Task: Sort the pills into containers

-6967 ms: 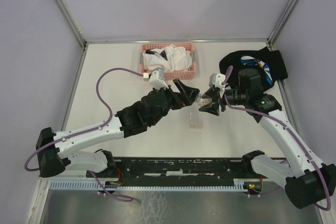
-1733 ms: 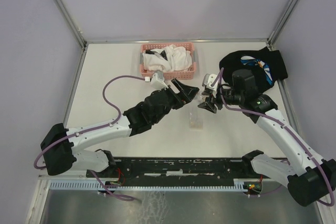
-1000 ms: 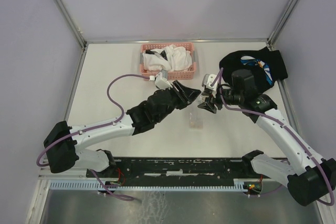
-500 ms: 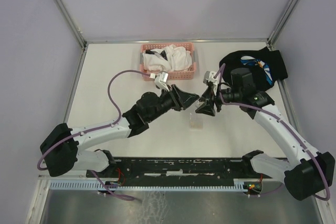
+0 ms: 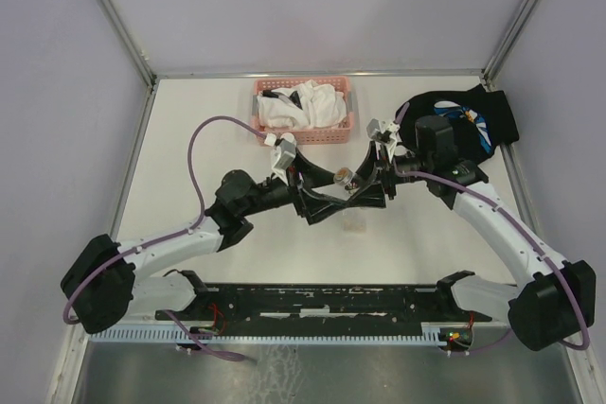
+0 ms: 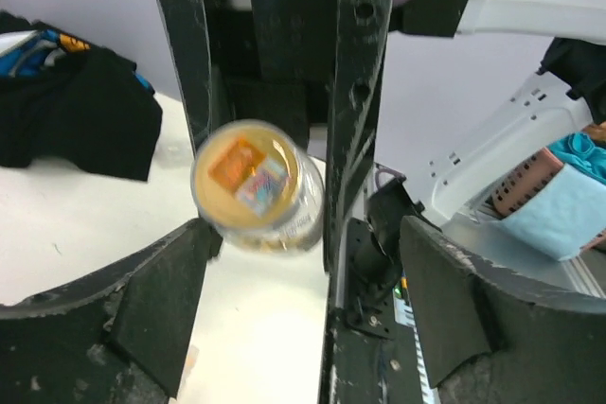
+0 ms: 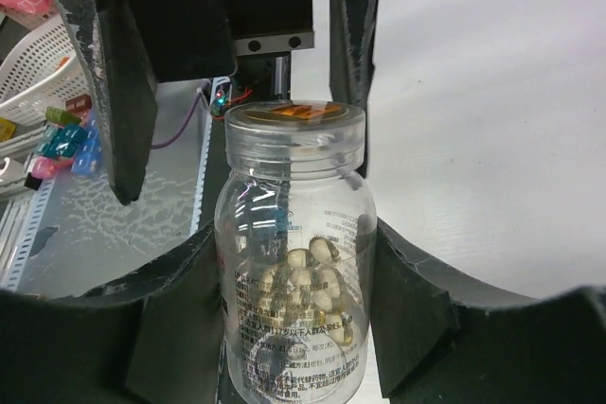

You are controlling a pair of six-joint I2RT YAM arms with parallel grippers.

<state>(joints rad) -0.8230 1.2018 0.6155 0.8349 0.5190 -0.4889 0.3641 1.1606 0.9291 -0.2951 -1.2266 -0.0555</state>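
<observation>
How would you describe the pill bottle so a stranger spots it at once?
On the white table, look at the middle, in front of the pink basket. The pill bottle sits in the right gripper: small, clear, with pale pills inside and an orange sticker on its lid.

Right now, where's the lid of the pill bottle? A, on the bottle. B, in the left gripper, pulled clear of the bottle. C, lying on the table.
A: in the right wrist view the lid sits on the pill bottle held by the right gripper, and the left gripper has its jaws open around it.
</observation>
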